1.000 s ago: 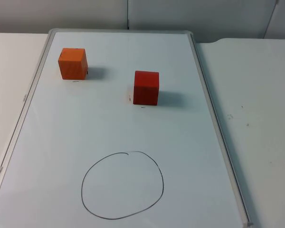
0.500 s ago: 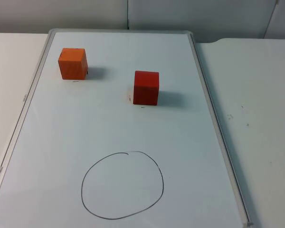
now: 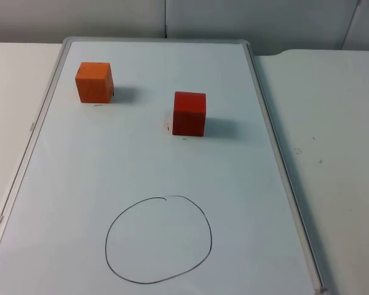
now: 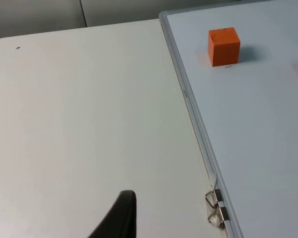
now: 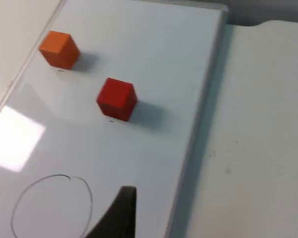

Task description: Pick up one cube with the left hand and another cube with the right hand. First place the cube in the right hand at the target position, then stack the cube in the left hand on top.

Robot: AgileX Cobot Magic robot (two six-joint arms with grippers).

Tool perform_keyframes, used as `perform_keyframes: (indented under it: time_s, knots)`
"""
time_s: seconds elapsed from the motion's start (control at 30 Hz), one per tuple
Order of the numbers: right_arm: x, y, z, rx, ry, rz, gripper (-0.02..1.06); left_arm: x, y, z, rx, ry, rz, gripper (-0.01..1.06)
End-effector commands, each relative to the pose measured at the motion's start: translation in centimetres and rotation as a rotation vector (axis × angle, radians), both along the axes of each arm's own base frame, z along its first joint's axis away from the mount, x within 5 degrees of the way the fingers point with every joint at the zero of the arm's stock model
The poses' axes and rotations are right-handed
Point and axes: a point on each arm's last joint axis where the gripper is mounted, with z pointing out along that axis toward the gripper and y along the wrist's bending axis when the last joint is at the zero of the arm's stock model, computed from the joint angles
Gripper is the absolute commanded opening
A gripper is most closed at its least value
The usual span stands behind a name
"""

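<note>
Ideally the left gripper (image 4: 120, 218) drops squarely over the orange cube (image 3: 94, 82) and the right gripper (image 5: 120, 213) over the red cube (image 3: 189, 113) at its four o'clock, though neither's jaw opening can be told.

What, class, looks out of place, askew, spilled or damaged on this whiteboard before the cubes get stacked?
Nothing stands out. The orange cube and the red cube sit flat and apart on the whiteboard, both outside the drawn circle. Small pen marks lie beside the cubes. Nothing is spilled or damaged.
</note>
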Motion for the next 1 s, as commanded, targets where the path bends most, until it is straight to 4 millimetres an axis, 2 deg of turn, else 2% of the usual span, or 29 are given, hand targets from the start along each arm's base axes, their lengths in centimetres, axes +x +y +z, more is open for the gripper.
perform_keyframes:
  time_s: [0.0,0.03,0.13,0.17,0.2,0.33,0.37,0.5,0.53,0.63,0.67,0.7,0.8,0.83,0.97]
  knots:
    - [5.6,1.2,-0.3,0.042,0.056,0.078,1.02,0.0,0.0,-0.2,-0.007,0.002,0.002,1.05]
    - [5.6,1.2,-0.3,0.042,0.056,0.078,1.02,0.0,0.0,-0.2,-0.007,0.002,0.002,1.05]
    - [10.4,4.4,-1.4,0.036,0.13,0.172,1.0,0.0,0.0,-0.2,-0.007,0.002,0.002,1.05]
    - [11.5,6.0,-1.7,0.038,0.144,0.208,1.0,0.0,0.0,-0.2,-0.007,0.002,0.002,1.05]
    - [11.5,6.0,-1.7,0.038,0.144,0.208,1.0,0.0,0.0,-0.2,-0.007,0.002,0.002,1.05]
    - [16.1,13.6,-5.2,-0.08,0.243,0.181,1.0,0.0,0.0,-0.2,-0.007,0.002,0.002,1.05]
    - [16.1,13.6,-5.2,-0.08,0.243,0.181,1.0,0.0,0.0,-0.2,-0.007,0.002,0.002,1.05]
    - [18.7,18.4,-9.6,-0.217,0.287,0.033,1.0,0.0,0.0,-0.2,-0.007,0.002,0.002,1.05]
    - [18.7,18.4,-9.6,-0.217,0.287,0.033,1.0,0.0,0.0,-0.2,-0.007,0.002,0.002,1.05]
    - [20.0,20.8,-13.0,-0.192,0.303,-0.031,1.0,0.0,0.0,-0.2,-0.007,0.002,0.002,1.05]
    - [20.0,20.8,-13.0,-0.192,0.303,-0.031,1.0,0.0,0.0,-0.2,-0.007,0.002,0.002,1.05]
    - [20.7,21.5,-14.8,-0.158,0.31,-0.056,1.0,0.0,0.0,-0.2,-0.007,0.002,0.002,1.05]
    - [21.4,22.2,-17.6,-0.115,0.349,-0.108,1.0,0.0,0.0,-0.2,-0.007,0.002,0.002,1.05]
    - [21.4,22.2,-17.6,-0.115,0.349,-0.108,1.0,0.0,0.0,-0.2,-0.007,0.002,0.002,1.05]
    - [22.3,22.8,-20.3,-0.103,0.376,-0.134,0.98,0.0,0.0,-0.2,-0.007,0.002,0.002,1.05]
